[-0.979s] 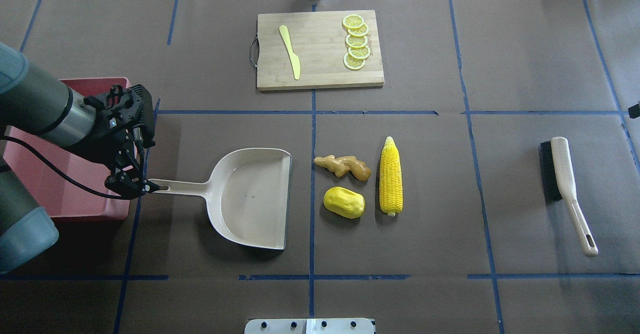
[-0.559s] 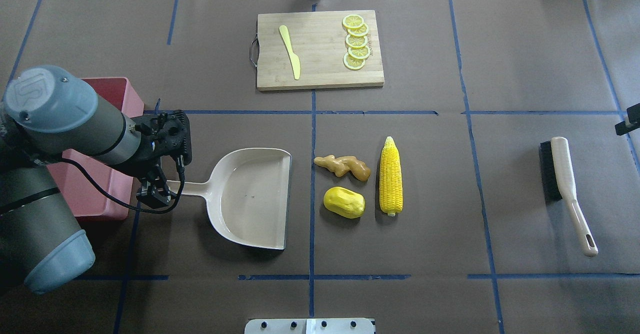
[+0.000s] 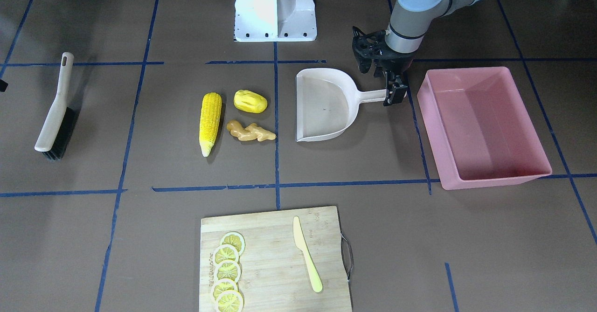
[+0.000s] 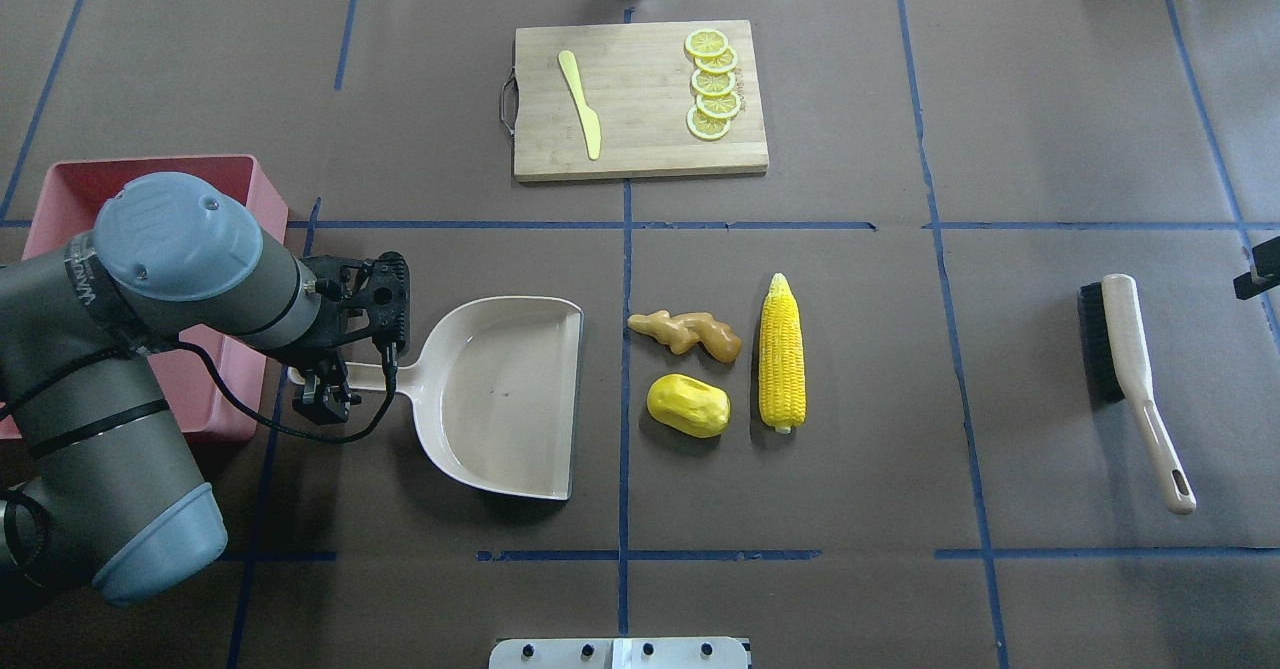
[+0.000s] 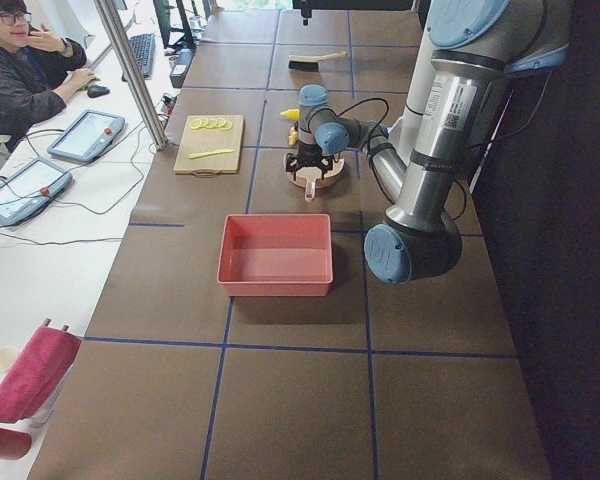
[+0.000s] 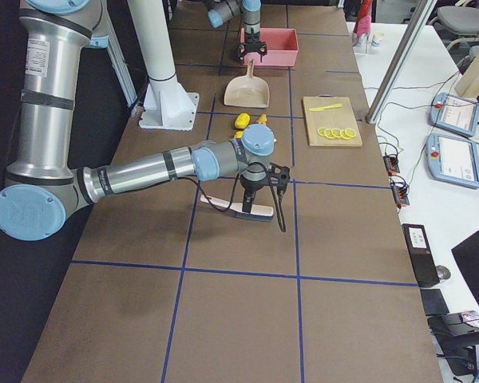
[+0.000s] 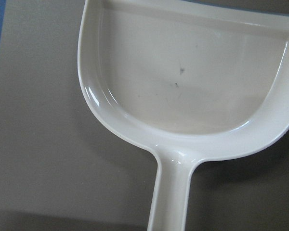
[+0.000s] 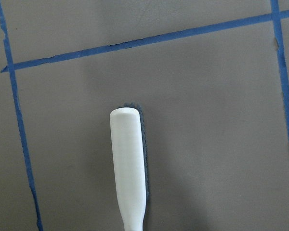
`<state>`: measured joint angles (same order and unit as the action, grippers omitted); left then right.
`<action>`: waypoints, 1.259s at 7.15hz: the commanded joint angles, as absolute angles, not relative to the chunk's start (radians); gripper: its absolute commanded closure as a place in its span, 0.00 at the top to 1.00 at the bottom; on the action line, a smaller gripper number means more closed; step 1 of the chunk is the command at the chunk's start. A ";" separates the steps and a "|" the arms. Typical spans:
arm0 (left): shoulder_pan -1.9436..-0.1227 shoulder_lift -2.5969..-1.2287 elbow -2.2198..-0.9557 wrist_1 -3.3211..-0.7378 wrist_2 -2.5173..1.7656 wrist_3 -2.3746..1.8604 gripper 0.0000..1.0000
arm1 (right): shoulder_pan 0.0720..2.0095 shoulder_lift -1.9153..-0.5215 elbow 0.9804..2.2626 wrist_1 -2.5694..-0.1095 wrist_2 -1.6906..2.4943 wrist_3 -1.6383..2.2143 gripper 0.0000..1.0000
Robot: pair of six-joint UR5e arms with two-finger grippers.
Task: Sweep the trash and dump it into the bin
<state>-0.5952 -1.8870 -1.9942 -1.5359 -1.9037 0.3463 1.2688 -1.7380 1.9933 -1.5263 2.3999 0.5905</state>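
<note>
The trash lies to the right of the beige dustpan [image 4: 500,394]: a corn cob [image 4: 781,354], a yellow oval lump [image 4: 688,405] and a ginger root [image 4: 688,333]. The pink bin [image 4: 60,199] stands left of the dustpan and is empty in the front view [image 3: 466,72]. My left gripper [image 4: 325,381] is open, its fingers above the dustpan handle near its end. The left wrist view shows the handle [image 7: 168,202] below. My right gripper [image 6: 249,199] hovers over the brush [image 4: 1125,349]; it is open.
A wooden cutting board [image 4: 640,139] with lemon slices [image 4: 712,84] and a pale yellow knife [image 4: 582,104] lies at the far middle. The robot's base plate [image 4: 620,654] sits at the near edge. An operator sits beside the table in the left side view.
My left gripper moved right from the bin's side, along the dustpan handle toward the pan. The dustpan and trash have not moved. A bit of my right gripper crept nearer at the right edge.
</note>
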 commanded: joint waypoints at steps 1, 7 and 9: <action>-0.581 -1.891 -1.958 -1.537 -1.875 0.383 1.00 | 1.261 -1.741 1.993 -1.528 2.398 0.591 1.00; -0.522 -1.902 -1.925 -1.537 -1.873 0.385 1.00 | 1.261 -1.743 1.993 -1.528 2.399 0.592 1.00; -0.528 -1.902 -1.905 -1.539 -1.871 0.415 0.99 | 1.261 -1.743 1.993 -1.528 2.399 0.592 1.00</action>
<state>-0.5246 -1.9016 -1.9185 -1.5374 -1.8722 0.3963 1.2609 -1.7427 1.9933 -1.5278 2.3991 0.5927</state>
